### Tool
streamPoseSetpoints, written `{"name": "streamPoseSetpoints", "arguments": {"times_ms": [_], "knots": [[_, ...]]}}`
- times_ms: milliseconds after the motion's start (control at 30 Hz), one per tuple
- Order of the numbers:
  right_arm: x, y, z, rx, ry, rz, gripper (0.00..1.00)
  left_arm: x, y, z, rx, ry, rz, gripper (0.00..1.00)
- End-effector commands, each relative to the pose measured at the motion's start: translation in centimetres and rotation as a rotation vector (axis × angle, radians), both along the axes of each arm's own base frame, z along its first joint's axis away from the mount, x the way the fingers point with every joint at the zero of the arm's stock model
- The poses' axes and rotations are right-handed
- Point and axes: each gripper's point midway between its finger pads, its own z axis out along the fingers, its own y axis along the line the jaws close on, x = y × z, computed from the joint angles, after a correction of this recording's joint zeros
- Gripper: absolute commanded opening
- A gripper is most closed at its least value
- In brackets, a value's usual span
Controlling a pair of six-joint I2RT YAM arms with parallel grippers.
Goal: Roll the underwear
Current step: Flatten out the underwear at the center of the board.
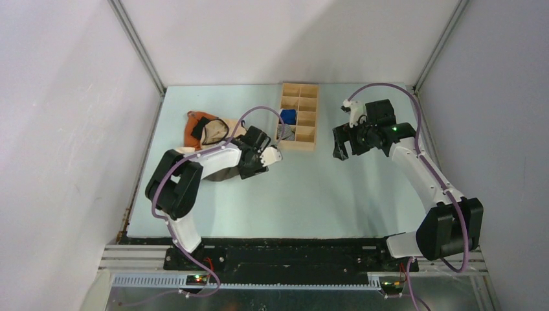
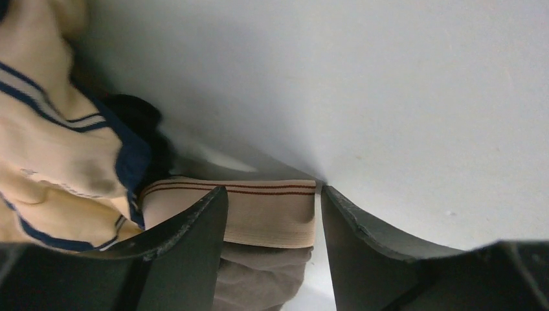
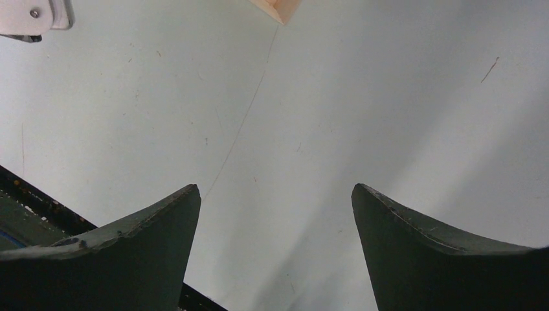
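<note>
The underwear lies at the left of the table: a pale beige waistband with two thin brown stripes and olive-brown fabric below it. In the top view only a dark patch of the underwear shows under the left arm. My left gripper is low over it, jaws apart, straddling the waistband's end. The left finger overlaps the band, and a thin gap separates the right finger from its edge. My left gripper points toward the garments. My right gripper hangs open over bare table; the right wrist view shows nothing between its fingers.
A cream-and-orange garment with dark trim lies just behind the underwear and touches it. A wooden compartment box stands at the back centre, holding a blue roll and a grey one. White walls enclose the table.
</note>
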Motion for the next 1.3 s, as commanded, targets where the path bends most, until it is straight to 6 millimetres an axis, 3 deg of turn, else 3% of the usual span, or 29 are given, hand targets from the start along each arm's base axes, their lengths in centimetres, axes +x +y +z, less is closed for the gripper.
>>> {"name": "streamPoseSetpoints", "arguments": {"times_ms": [0, 133, 233, 333, 433, 567, 700, 800, 833, 867, 900, 933, 967, 1067, 1267], "knots": [[0.6, 0.6, 1.1, 0.032, -0.037, 0.008, 0.91, -2.1, -0.2, 0.6, 0.001, 0.097, -0.053, 0.61], [0.7, 0.6, 1.1, 0.034, -0.041, 0.007, 0.91, -2.9, 0.4, 0.8, 0.012, 0.113, -0.054, 0.58], [0.7, 0.7, 1.0, 0.041, -0.033, 0.006, 0.91, -2.2, 0.9, 1.2, 0.031, 0.054, -0.066, 0.56], [0.8, 1.0, 1.0, 0.055, -0.03, 0.007, 0.91, -1.7, 1.3, 0.3, 0.075, 0.05, -0.071, 0.5], [0.9, 1.4, 1.0, 0.061, -0.032, 0.013, 0.91, -1.0, 1.8, -0.2, 0.12, 0.037, -0.076, 0.32], [0.8, 1.9, 0.9, 0.065, -0.033, 0.024, 0.91, -1.1, 2.1, -0.2, 0.149, 0.047, -0.08, 0.17], [0.9, 2.4, 1.1, 0.076, -0.039, 0.029, 0.91, -1.5, 1.4, 1.1, 0.092, 0.063, -0.057, 0.02], [1.1, 2.5, 1.3, 0.081, -0.042, 0.026, 0.9, -1.2, -0.3, 4.2, -0.02, 0.047, -0.038, 0.0], [1.2, 2.6, 1.5, 0.085, -0.042, 0.022, 0.9, -0.8, -1.0, 6.3, -0.065, 0.034, -0.02, 0.0], [1.3, 2.6, 1.6, 0.089, -0.044, 0.022, 0.9, -1.7, -1.8, 7.2, -0.113, 0.076, -0.03, 0.0], [1.4, 2.6, 1.8, 0.091, -0.049, 0.021, 0.9, -0.9, -3.1, 10.1, -0.185, 0.039, -0.024, 0.0], [1.5, 2.7, 2.0, 0.095, -0.054, 0.023, 0.9, -1.8, -3.9, 11.1, -0.24, 0.079, -0.036, 0.0], [1.6, 2.8, 2.1, 0.098, -0.06, 0.025, 0.9, -1.4, -4.9, 14.1, -0.31, 0.043, -0.043, 0.0], [1.6, 3.0, 2.4, 0.111, -0.066, 0.036, 0.88, -2.5, -7.3, 19.0, -0.479, 0.042, -0.11, 0.0], [0.6, 4.2, 3.2, 0.171, -0.073, 0.141, 0.87, -4.4, -9.1, 29.2, -0.682, -0.146, -0.317, 0.0]]}}
